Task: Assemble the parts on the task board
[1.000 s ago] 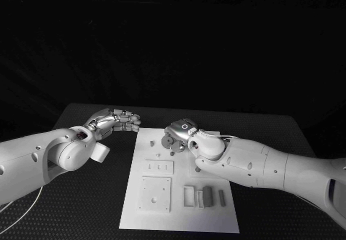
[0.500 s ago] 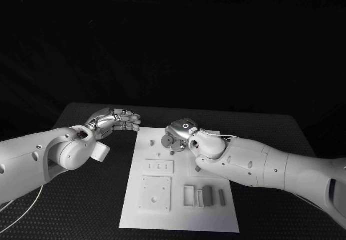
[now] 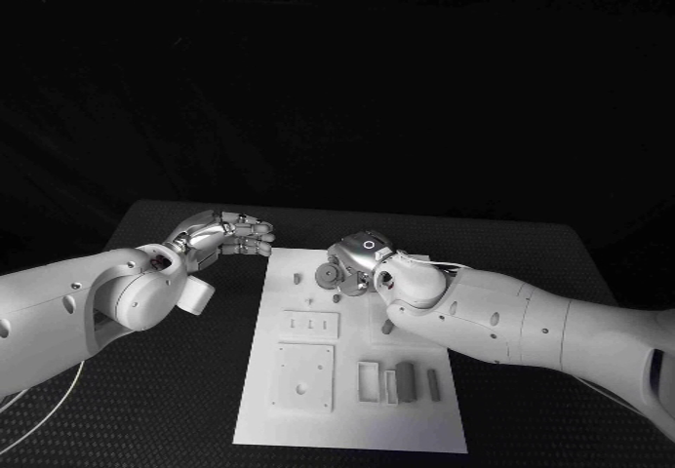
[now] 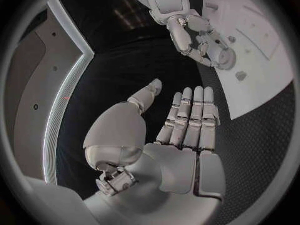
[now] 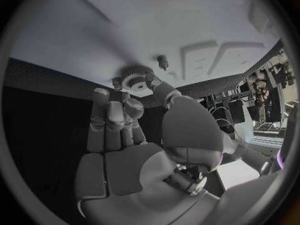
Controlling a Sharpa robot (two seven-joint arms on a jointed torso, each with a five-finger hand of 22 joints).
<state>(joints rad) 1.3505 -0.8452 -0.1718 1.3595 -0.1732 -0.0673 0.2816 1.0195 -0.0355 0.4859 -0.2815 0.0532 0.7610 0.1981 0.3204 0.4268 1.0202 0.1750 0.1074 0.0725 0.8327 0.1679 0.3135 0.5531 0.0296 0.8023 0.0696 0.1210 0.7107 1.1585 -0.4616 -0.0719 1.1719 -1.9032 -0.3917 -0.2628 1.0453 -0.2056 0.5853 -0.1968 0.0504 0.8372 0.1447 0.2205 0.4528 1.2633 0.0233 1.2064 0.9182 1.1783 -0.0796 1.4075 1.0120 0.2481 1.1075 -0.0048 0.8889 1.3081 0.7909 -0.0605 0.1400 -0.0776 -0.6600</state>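
The white task board point(image 3: 352, 429) lies in the middle of the black table. My right hand point(image 3: 363, 257) hovers over the board's far end and pinches a round grey gear point(image 3: 328, 276) between thumb and fingers. In the right wrist view the gear point(image 5: 133, 75) sits at the fingertips just above the board point(image 5: 125, 25), close to a small upright peg point(image 5: 163, 61). My left hand point(image 3: 225, 234) floats off the board's far left corner; the left wrist view shows its fingers point(image 4: 190, 117) stretched out side by side, thumb apart, holding nothing. That view also shows the right hand point(image 4: 187, 30) with the gear point(image 4: 223, 59).
On the board stand a small peg point(image 3: 298, 278), a slotted plate point(image 3: 311, 325), a square plate point(image 3: 304, 375) and several narrow grey parts point(image 3: 401, 382) near the front. Black table mat point(image 3: 169, 409) surrounds the board on both sides.
My right hand with the gear has drifted slightly to the right and a touch away from me over the board's far end. The left hand has stayed where it was.
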